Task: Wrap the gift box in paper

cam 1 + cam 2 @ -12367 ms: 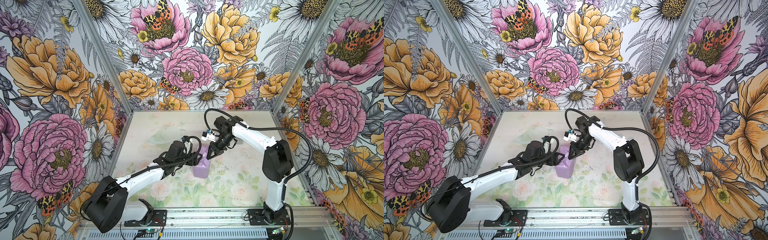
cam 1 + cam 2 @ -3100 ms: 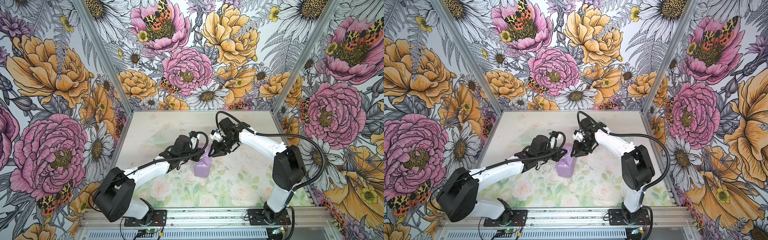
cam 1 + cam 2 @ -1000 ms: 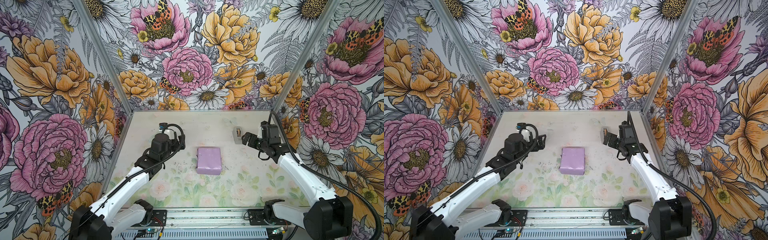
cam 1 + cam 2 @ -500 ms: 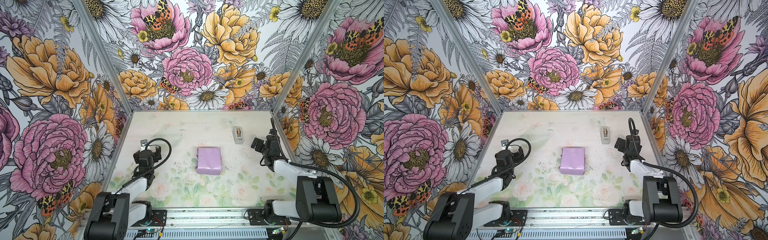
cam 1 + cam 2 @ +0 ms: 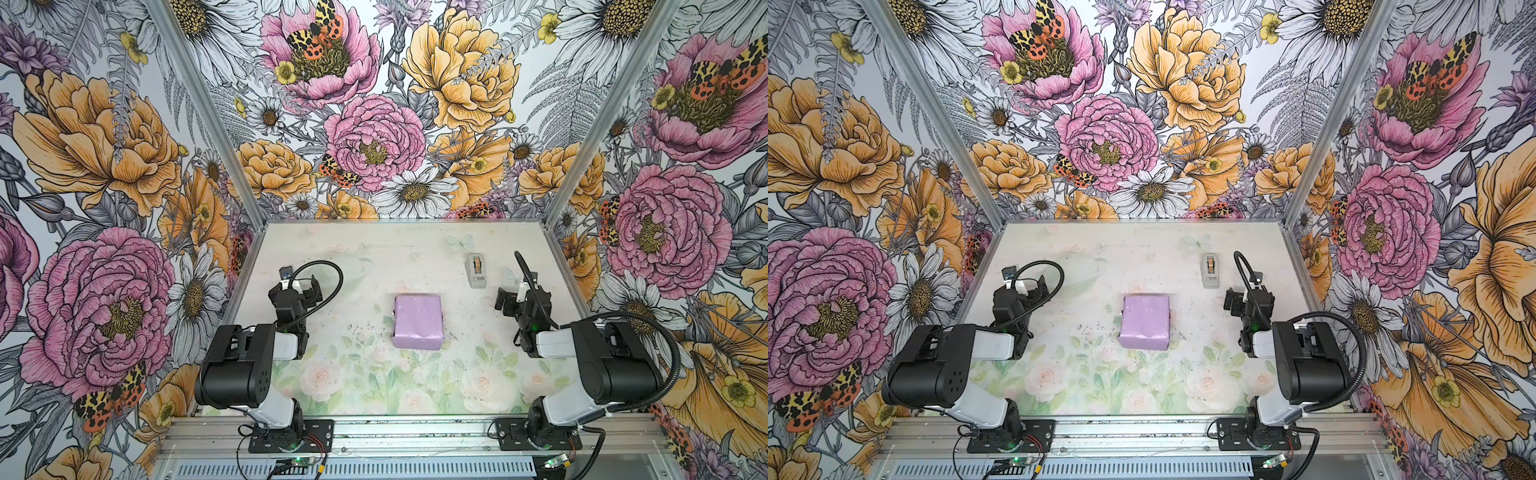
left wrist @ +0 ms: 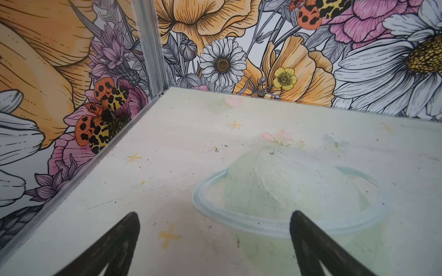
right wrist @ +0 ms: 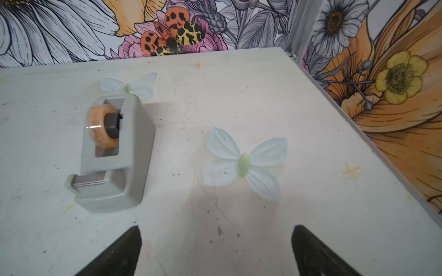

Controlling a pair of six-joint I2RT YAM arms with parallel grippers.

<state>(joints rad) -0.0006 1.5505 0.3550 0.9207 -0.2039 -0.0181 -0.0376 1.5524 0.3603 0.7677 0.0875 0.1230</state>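
The left hand [image 6: 214,213] is wide open and empty over the table [image 5: 353,257], near the left wall. At the table's middle lies the gift box [image 5: 417,322], fully covered in lilac-looking paper [image 5: 1144,328], well apart from both hands. Farther right stands a grey tape dispenser [image 5: 477,270]. Beside it the right hand [image 7: 215,227] is spread wide, holding nothing.

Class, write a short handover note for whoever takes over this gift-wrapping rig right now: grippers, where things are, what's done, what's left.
Left gripper: open, empty, over bare table on the left side.
Right gripper: open, empty, near the tape dispenser, not touching it.
Gift box: mid-table, covered all over by the paper, nothing holding it.
Done: wrapping looks complete.
Left: check the underside seams, which are hidden.
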